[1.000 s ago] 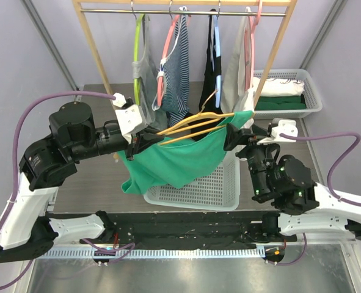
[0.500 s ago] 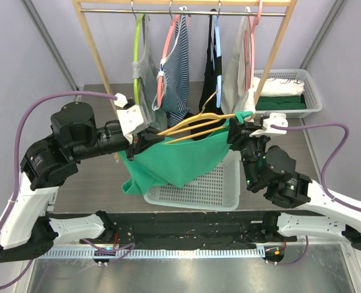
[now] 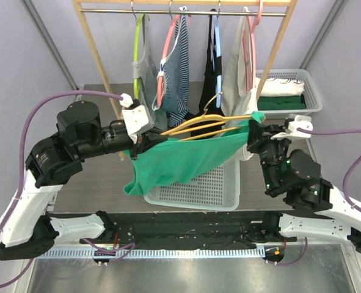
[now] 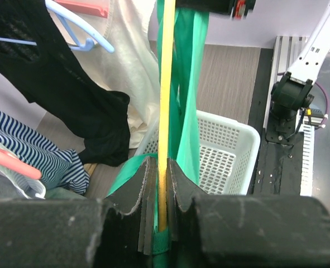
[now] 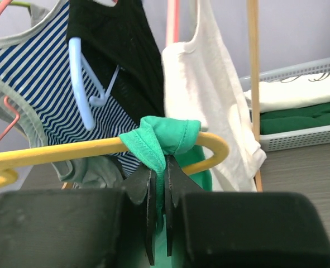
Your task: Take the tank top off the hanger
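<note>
**Both arms locked on, green top strung between them**

The left gripper [image 4: 160, 167] is clamping tight on the yellow hanger [image 4: 166, 84]; the bar is running straight out between its two fingers, with a fold of the green tank top [image 4: 190, 111] pinched in alongside; just past the fingertips the green cloth is hanging down to the right of the bar; below and beyond it a white basket [image 4: 232, 151] is sitting on the table; off to the left of the jaws a black top [image 4: 70, 95] and a striped top [image 4: 30, 156] are dangling.

Over to the right gripper [image 5: 159, 184]; its jaws are squeezing shut on the strap [image 5: 165, 139] of the tank top, barely a sliver showing between them; directly above the fingertips that strap is looping over the hanger's curved end; behind it the black top is hanging on a pale blue hanger [image 5: 81, 84], with a white top [image 5: 209, 95] up to the right of the jaws; farthest back on the right a second basket [image 5: 304, 137] is holding folded white and green clothes.

From overhead the two grippers are facing each other across the hanger; the green top is sagging in a broad sheet between and below them, over the white basket; beyond both jaws the wooden rack [image 3: 279, 55] is carrying the other garments.
</note>
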`<action>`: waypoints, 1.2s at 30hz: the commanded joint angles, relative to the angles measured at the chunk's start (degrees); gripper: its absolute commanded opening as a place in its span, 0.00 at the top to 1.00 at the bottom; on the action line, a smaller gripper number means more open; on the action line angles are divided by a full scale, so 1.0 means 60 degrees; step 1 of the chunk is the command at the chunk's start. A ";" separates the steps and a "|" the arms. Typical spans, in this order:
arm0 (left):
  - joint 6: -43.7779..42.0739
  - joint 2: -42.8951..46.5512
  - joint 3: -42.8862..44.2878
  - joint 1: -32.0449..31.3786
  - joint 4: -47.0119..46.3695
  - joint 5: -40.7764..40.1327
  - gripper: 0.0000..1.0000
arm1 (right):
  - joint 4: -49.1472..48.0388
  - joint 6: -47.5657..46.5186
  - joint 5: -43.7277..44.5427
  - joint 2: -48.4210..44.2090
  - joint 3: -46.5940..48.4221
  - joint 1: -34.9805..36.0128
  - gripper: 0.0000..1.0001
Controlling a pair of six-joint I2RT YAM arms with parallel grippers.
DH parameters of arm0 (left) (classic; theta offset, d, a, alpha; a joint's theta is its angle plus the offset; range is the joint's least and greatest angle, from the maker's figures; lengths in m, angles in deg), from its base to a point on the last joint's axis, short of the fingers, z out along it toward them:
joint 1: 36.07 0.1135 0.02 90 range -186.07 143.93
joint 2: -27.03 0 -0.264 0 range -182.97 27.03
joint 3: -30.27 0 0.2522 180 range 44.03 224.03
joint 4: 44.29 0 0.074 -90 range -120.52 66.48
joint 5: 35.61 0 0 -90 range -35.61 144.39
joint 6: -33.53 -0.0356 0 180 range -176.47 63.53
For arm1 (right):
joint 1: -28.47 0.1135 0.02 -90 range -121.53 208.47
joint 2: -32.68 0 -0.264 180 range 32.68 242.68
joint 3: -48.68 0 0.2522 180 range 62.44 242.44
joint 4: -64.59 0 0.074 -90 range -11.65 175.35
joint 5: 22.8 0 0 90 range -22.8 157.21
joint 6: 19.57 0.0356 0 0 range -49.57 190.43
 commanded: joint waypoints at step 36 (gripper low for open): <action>-0.0262 0.0513 0.2197 0.0971 0.1577 0.2354 1.00 | -0.5499 -0.8307 0.3297 -0.1493 -0.0128 -0.0098 0.94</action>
